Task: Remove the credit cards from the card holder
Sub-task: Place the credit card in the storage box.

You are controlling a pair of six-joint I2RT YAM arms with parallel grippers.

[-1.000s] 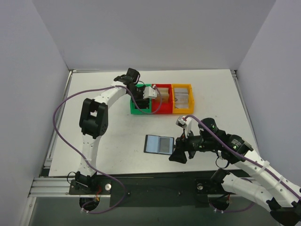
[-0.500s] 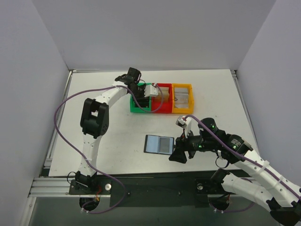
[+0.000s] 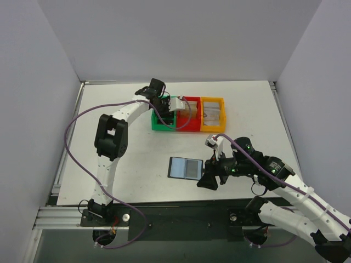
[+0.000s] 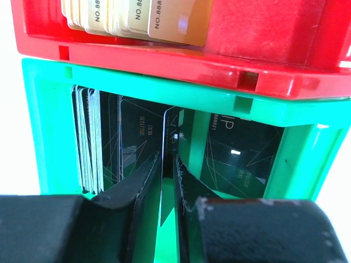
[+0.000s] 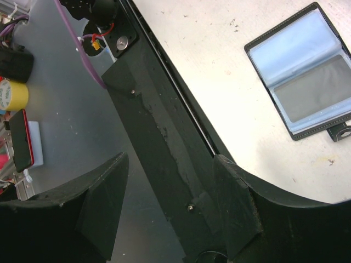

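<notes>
The card holder (image 3: 185, 168) lies open on the table, a black bifold with glossy blue-grey pockets (image 5: 304, 71). One greyish credit card (image 5: 315, 96) shows in its lower pocket. My right gripper (image 3: 211, 178) hovers just right of the holder at the near table edge. It is open (image 5: 171, 164) with nothing between its fingers. My left gripper (image 3: 164, 112) reaches down into the green bin (image 3: 159, 127). Its jaws (image 4: 166, 159) are slightly parted around a thin dark card (image 4: 167, 131) standing on edge. The card rests by the left finger, with a gap to the right one.
The green bin (image 4: 164, 87) holds several dark cards upright. Beside it stand a red bin (image 3: 189, 130) with tan cards (image 4: 137, 19) and a yellow bin (image 3: 213, 129) with grey ones. The table's dark front rail (image 5: 164, 142) runs under my right gripper.
My left jaws have parted slightly around the card in the green bin, and that wrist has shifted a little. The right arm and the card holder have not moved.
</notes>
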